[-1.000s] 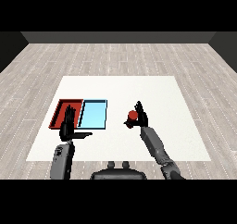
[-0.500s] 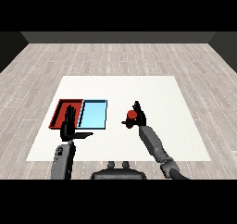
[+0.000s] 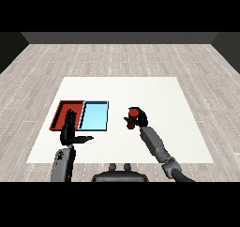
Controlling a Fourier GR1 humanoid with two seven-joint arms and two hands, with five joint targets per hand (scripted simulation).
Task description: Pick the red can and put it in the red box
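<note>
The red can [image 3: 134, 112] is upright just right of the table's middle, and my right hand [image 3: 137, 120] is curled round it from the right side, leaving its top and lower part in sight. The red tray [image 3: 62, 109] lies at the left of the table, with the light blue tray [image 3: 95, 116] touching its right side. My left hand [image 3: 71, 129] hovers over the near edge of the red tray, fingers straight and thumb out to the right, holding nothing.
The white table [image 3: 159, 92] reaches well beyond the trays at the back and to the right. Grey plank floor surrounds it on all sides.
My right hand has closed round the red can and shifted slightly left with it. The left hand has stayed in place.
</note>
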